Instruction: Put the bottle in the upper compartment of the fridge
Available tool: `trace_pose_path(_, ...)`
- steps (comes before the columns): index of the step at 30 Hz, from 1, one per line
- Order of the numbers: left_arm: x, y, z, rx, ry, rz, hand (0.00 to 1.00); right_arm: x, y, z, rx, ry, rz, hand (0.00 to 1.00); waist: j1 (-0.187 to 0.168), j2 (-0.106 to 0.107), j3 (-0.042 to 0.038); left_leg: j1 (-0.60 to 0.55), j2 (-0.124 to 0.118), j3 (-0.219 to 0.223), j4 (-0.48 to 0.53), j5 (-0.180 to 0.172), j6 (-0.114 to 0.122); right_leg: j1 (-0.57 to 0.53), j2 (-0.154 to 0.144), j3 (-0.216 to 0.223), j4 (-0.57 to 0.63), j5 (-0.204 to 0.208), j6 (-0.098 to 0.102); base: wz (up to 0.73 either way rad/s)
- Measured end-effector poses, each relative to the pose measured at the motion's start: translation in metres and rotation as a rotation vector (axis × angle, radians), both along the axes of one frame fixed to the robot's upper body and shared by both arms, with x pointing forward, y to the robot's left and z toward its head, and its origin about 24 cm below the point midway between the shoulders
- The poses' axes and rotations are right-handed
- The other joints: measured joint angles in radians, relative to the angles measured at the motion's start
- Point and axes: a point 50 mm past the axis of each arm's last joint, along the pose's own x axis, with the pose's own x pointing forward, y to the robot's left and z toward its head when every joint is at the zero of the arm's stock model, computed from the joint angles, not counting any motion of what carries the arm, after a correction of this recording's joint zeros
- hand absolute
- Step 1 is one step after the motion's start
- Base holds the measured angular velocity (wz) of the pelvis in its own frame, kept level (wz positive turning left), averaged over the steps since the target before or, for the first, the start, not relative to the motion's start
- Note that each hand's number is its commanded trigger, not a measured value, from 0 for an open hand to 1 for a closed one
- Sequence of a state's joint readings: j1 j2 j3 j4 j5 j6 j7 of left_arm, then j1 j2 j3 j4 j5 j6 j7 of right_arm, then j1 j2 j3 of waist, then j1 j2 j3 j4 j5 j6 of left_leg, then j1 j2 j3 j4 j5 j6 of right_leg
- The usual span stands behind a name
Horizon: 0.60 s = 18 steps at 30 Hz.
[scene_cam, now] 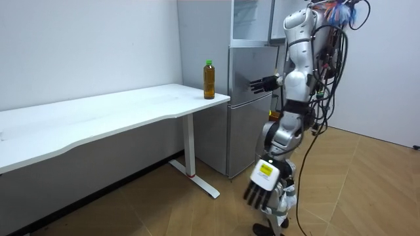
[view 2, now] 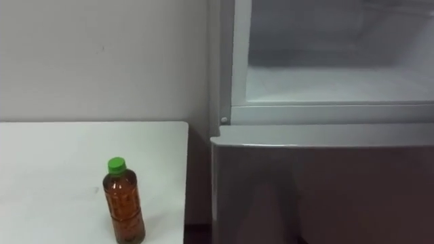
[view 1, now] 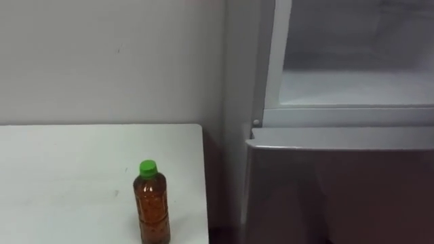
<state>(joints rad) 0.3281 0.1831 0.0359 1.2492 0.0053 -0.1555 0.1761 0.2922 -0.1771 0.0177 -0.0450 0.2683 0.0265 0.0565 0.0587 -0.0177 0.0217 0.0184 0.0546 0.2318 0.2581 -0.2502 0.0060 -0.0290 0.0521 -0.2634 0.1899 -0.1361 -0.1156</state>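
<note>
One bottle [view 1: 152,203] to report, and it's standing upright at about 7 o'clock in the left eye view: amber-brown contents, a green cap [view 1: 148,168], nothing touching it. It sits on the single white table [view 1: 61,176], close to the table's edge on the fridge side. There's one fridge [view 1: 339,129], off at the bottle's 3 o'clock across a narrow dark gap. It has three compartments. The upper compartment [view 1: 352,74] at 1 o'clock is open and shows a pale interior, and the lower doors [view 1: 339,196] beneath it are closed. A plain wall [view 1: 102,61] runs behind the table at 11 o'clock. Over to the room view: the robot stands upright on the wooden floor [scene_cam: 367,177] right in front of the fridge, with the table's end at its left. Two hands are in play, and both are empty. The right hand [scene_cam: 264,84] is raised to chest height, fingers stretched out straight toward the fridge front and gripping nothing. The left hand [scene_cam: 262,187] hangs low beside the legs, at 6 o'clock from the right one. Its fingers are loose and pointing down, well apart from the bottle up on the table.
</note>
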Motion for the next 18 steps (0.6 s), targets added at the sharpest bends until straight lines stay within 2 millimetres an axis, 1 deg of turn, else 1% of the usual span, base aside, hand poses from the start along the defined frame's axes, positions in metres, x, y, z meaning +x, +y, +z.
trace_pose_path(2,0.005,0.0,-0.001,0.005,0.006,-0.026,0.0,0.002,0.002,0.008,-0.012,-0.03,0.027,0.0,0.007,0.006,-0.0017,0.0,0.0,0.003,-0.001,0.005,0.001,0.0,-0.001,0.0,0.0,0.003,0.001,-0.03)
trace_pose_path(4,0.015,0.001,-0.002,0.013,-0.007,-0.03,0.0,0.006,0.009,0.021,-0.013,-0.084,0.077,0.0,0.026,0.016,-0.0088,0.008,0.001,0.011,-0.007,0.01,-0.001,0.002,-0.001,0.002,0.001,0.007,-0.003,-0.13)
trace_pose_path(5,0.015,0.001,-0.002,0.013,-0.006,-0.03,0.0,0.007,0.012,0.023,-0.009,-0.095,0.087,0.0,0.026,0.019,-0.0108,0.011,0.001,0.012,-0.009,0.011,-0.001,0.003,-0.001,0.002,0.001,0.007,-0.003,-0.08)
trace_pose_path(6,0.014,0.001,-0.002,0.013,0.001,-0.028,0.0,0.008,0.015,0.028,-0.003,-0.117,0.109,0.0,0.027,0.022,-0.017,0.011,0.002,0.015,-0.011,0.014,-0.002,0.004,-0.001,0.0,0.0,0.008,-0.005,0.0)
trace_pose_path(7,0.012,0.002,-0.002,0.015,0.014,-0.023,0.0,0.009,0.016,0.029,-0.001,-0.123,0.116,0.0,0.029,0.024,-0.0194,0.012,0.002,0.015,-0.013,0.016,-0.003,0.004,-0.001,-0.001,0.0,0.009,-0.007,0.0)
trace_pose_path(8,0.011,0.002,-0.002,0.016,0.025,-0.02,0.0,0.01,0.016,0.03,0.0,-0.126,0.12,0.0,0.029,0.024,-0.0196,0.012,0.002,0.015,-0.013,0.017,-0.003,0.004,-0.001,-0.002,-0.001,0.01,-0.009,0.0)
trace_pose_path(9,0.008,0.002,-0.002,0.015,0.046,-0.014,0.0,0.011,0.017,0.031,0.001,-0.133,0.127,0.0,0.03,0.021,-0.0217,0.012,0.002,0.015,-0.017,0.02,-0.001,0.003,-0.002,-0.003,0.0,0.011,-0.01,0.0)
trace_pose_path(13,-0.005,0.004,-0.001,0.019,0.098,0.009,0.0,0.015,0.019,0.036,0.006,-0.134,0.154,0.0,0.031,0.02,-0.0221,0.011,0.002,0.009,-0.021,0.028,-0.008,0.001,-0.003,-0.015,0.002,0.008,-0.014,0.05)
trace_pose_path(16,-0.006,0.004,-0.001,0.015,0.117,0.002,0.0,0.017,0.025,0.04,0.029,-0.151,0.192,0.0,0.035,0.017,-0.0211,0.007,0.002,0.006,-0.021,0.032,-0.013,-0.008,-0.009,-0.025,0.017,0.001,-0.016,0.06)
trace_pose_path(17,-0.006,0.004,-0.001,0.015,0.121,-0.007,0.0,0.018,0.028,0.042,0.041,-0.161,0.209,0.0,0.035,0.017,-0.0212,0.005,0.003,0.006,-0.021,0.032,-0.014,-0.01,-0.009,-0.026,0.02,-0.001,-0.016,0.09)
trace_pose_path(18,-0.006,0.003,-0.001,0.014,0.127,-0.014,0.0,0.022,0.034,0.052,0.057,-0.204,0.261,0.0,0.035,0.017,-0.0214,0.003,0.004,0.006,-0.021,0.032,-0.014,-0.012,-0.009,-0.026,0.02,-0.002,-0.014,0.11)
